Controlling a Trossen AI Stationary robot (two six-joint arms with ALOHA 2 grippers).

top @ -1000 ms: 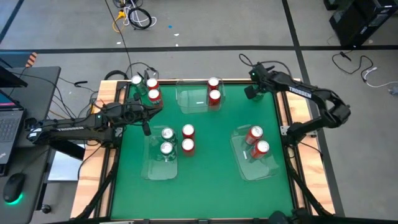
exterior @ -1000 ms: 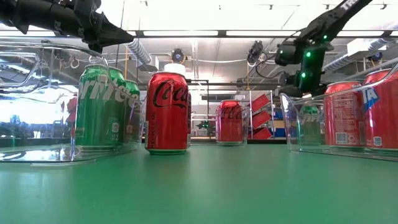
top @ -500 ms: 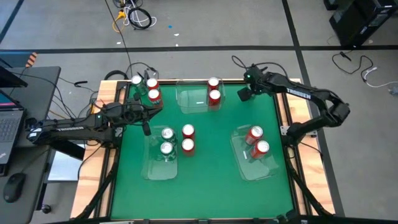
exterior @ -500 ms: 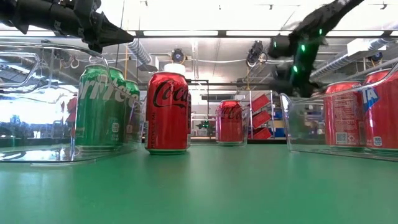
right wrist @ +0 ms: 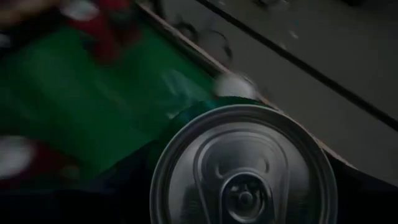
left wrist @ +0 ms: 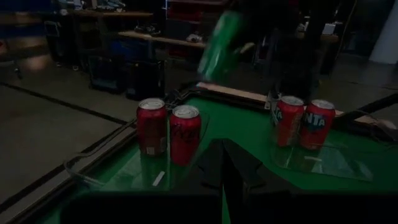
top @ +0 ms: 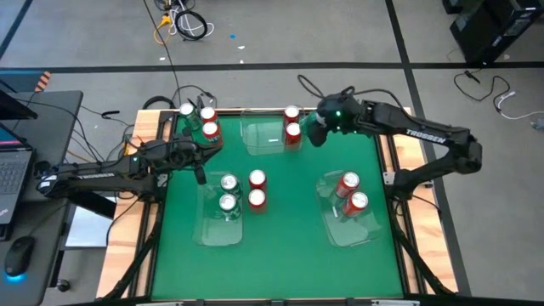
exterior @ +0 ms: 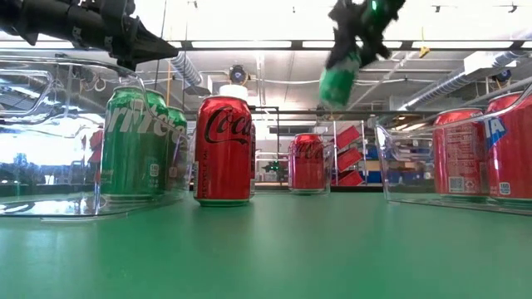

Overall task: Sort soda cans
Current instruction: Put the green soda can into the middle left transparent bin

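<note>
A: Stock, left to right?

B: Left tool (top: 201,174): shut, empty, hanging over the left of the surface (top: 289,246). Far-left corner: three cans (top: 204,119) loose, two red, the third green. Left tray (top: 208,231): two green cans (top: 228,192). Just beside it, loose: two red cans (top: 257,189). Far tray (top: 259,140): two red pair (top: 292,123) at its right end. Right tool (top: 316,132): clamped on a green can (exterior: 337,83), carried high and tilted, just right of the far tray. Right tray (top: 365,229): two reds (top: 350,193).

A: Progress?

B: I'd judge about half. Six sit in trays by colour, one is in the air, five wait loose.

A: Gaps in the record?

B: Twelve counted from above; any more are out of sight. The carried can is barely visible from above, under the arm. Low view cuts off the right tray.
</note>
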